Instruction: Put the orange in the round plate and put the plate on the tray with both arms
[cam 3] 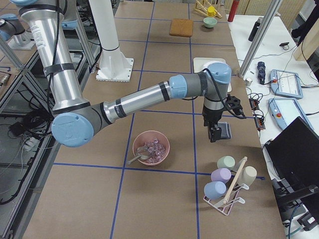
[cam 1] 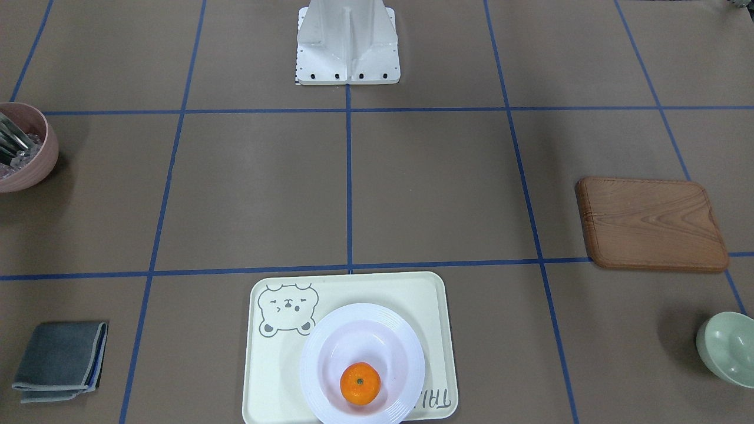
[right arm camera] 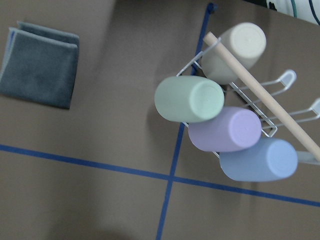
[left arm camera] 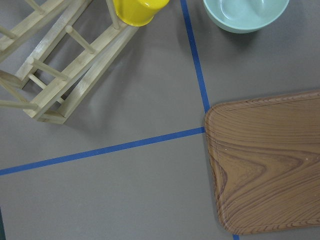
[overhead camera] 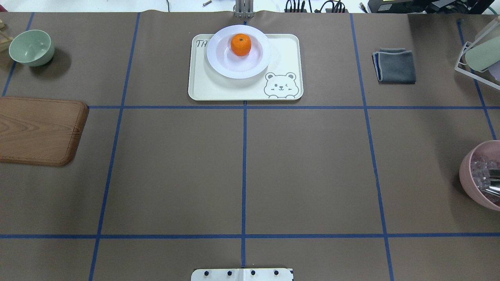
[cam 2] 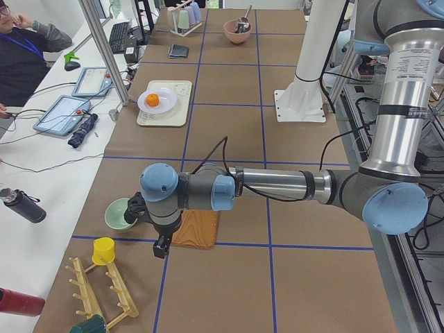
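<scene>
The orange point(overhead camera: 240, 44) lies inside the round white plate point(overhead camera: 226, 64), and the plate stands on the cream bear tray point(overhead camera: 218, 90) at the table's far middle edge. The front-facing view shows the same: orange point(cam 1: 360, 383), plate point(cam 1: 327, 353), tray point(cam 1: 268, 377). Both arms are far from the tray. My left gripper point(cam 2: 161, 247) hangs over the table's left end by the wooden board. My right gripper point(cam 3: 215, 134) hangs over the grey cloth at the right end. Each gripper shows only in a side view, so I cannot tell whether either is open or shut.
A wooden board point(overhead camera: 39, 130) and a pale green bowl point(overhead camera: 31, 47) lie at the left. At the right are a folded grey cloth point(overhead camera: 394, 65), a pink bowl point(overhead camera: 482, 175) and a wire cup rack point(right arm camera: 235, 120). A wooden rack with a yellow cup point(left arm camera: 137, 10) stands at the left end. A person point(cam 2: 21, 55) sits beside the table.
</scene>
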Controlling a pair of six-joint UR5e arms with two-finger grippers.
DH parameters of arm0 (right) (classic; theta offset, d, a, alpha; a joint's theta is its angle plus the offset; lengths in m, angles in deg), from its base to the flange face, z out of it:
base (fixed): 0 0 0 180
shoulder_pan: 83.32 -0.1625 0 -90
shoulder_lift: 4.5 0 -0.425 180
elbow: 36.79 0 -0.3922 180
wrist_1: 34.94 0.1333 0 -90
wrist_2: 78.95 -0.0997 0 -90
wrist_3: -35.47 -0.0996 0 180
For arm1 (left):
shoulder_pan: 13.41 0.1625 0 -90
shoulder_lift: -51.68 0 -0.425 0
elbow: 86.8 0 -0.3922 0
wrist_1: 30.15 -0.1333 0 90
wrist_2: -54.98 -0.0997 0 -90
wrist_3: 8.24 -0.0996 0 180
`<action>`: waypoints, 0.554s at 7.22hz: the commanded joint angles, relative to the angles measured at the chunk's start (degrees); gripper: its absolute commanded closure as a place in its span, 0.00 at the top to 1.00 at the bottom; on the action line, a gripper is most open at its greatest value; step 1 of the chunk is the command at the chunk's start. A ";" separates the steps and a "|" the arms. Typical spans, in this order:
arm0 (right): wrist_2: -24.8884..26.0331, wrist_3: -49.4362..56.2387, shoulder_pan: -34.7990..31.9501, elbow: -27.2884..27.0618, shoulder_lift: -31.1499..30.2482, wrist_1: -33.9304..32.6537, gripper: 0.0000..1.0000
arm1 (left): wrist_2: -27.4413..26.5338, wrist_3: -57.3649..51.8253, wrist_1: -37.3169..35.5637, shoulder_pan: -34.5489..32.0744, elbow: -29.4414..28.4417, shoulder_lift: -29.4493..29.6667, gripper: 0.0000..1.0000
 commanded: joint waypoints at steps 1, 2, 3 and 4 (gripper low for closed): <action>-1.56 2.01 -3.09 -1.65 -8.93 2.49 1.00 | 0.00 -0.10 0.03 0.00 0.35 0.01 0.98; -1.91 2.09 -3.10 -1.65 -10.96 4.01 1.00 | 0.00 -0.18 0.12 0.00 0.35 0.01 0.98; -1.74 2.18 -3.10 -1.74 -12.99 6.89 1.00 | 0.00 -0.27 0.12 -0.08 0.35 -0.08 0.98; -2.00 2.27 -3.10 -1.13 -14.31 8.40 1.00 | -0.09 -0.27 0.12 0.00 0.18 -0.08 0.98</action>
